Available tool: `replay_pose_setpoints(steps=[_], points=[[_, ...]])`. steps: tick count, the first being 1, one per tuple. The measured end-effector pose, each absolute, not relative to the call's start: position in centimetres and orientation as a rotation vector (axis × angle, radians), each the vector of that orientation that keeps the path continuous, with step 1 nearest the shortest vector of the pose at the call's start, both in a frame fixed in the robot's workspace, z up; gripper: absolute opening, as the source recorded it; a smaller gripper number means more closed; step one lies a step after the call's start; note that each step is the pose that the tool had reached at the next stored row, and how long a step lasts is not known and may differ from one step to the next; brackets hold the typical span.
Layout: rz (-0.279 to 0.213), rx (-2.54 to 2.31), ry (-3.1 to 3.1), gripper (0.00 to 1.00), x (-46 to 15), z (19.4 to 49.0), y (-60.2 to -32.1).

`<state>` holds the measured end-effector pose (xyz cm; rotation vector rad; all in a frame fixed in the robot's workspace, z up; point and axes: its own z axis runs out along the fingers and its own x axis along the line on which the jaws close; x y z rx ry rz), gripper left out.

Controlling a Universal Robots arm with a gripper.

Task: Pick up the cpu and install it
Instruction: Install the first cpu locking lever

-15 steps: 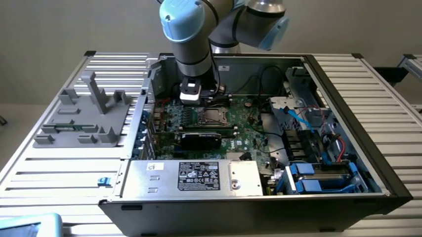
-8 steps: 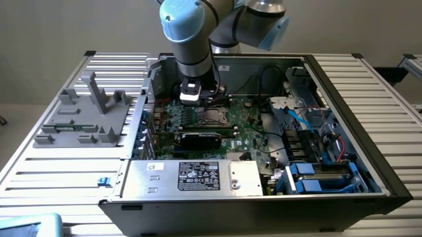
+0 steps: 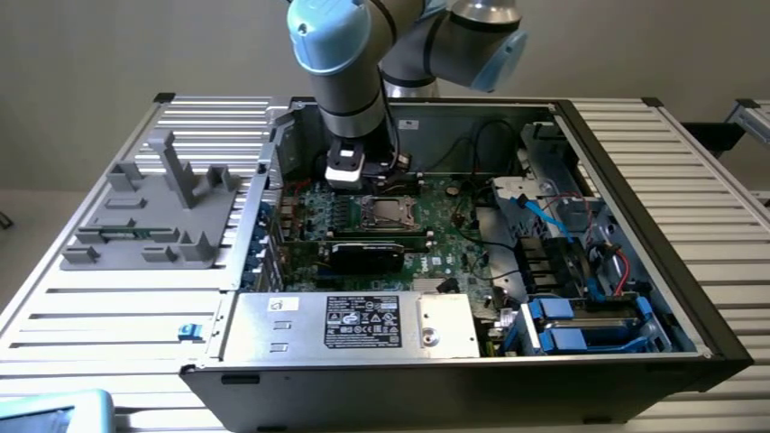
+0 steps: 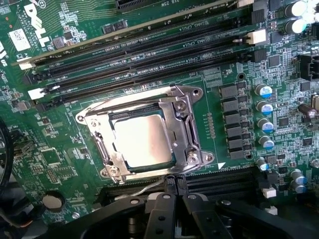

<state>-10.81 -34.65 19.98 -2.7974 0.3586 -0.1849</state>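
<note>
At a tilt the arm point(image 3: 349, 90) reaches into the computer case point(image 3: 673, 271), gripper point(image 4: 175, 185) pressed together, empty, beside the socket point(image 4: 188, 145) holding the cpu point(image 4: 142, 139); memory slots point(image 4: 149, 55) flank it.

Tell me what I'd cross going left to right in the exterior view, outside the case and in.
Grey fixture with upright posts → cpu → blue drive caddies

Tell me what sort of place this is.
Probably a robotics lab or test bench for computer assembly: an open computer case sits on a slatted metal table, a robot arm reaches into it, and a grey plastic fixture stands beside the case.
</note>
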Motion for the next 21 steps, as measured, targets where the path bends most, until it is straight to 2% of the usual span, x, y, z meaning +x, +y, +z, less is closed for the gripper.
replay_pose_setpoints(steps=[21], points=[[-0.185, -2.779, 0.366, 0.11, -12.3, 20.1, -34.5]])
